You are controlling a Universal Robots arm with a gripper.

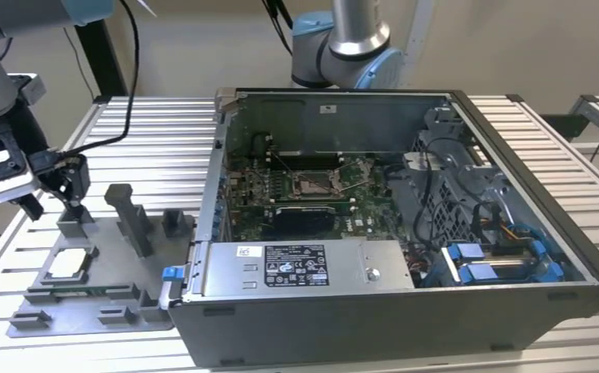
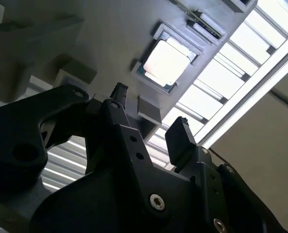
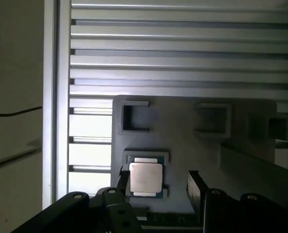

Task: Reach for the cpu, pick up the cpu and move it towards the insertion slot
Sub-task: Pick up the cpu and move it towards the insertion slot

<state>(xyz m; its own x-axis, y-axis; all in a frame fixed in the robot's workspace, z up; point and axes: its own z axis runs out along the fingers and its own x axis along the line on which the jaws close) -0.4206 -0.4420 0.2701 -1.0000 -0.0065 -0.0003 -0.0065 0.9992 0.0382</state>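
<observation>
**Spread hand over the tray, cpu in its pocket**

In the exterior view the hand (image 1: 53,203) hangs over the far end of a grey tray (image 1: 92,315), near the tray's upright blocks and apart from the cpu (image 1: 68,264). The cpu lies flat in a square pocket of that tray, pale top up. The tray rests on the slatted tabletop (image 1: 154,132), at the exterior view's left of the open computer case (image 1: 382,311).

In both wrist views the black fingers (image 3: 195,187) stand spread with nothing between them, and the cpu (image 3: 145,177) sits beyond them in its pocket.

The insertion slot (image 1: 315,184), metal-framed, sits on the green motherboard (image 1: 252,198) inside the case, well apart from the hand and the cpu
</observation>
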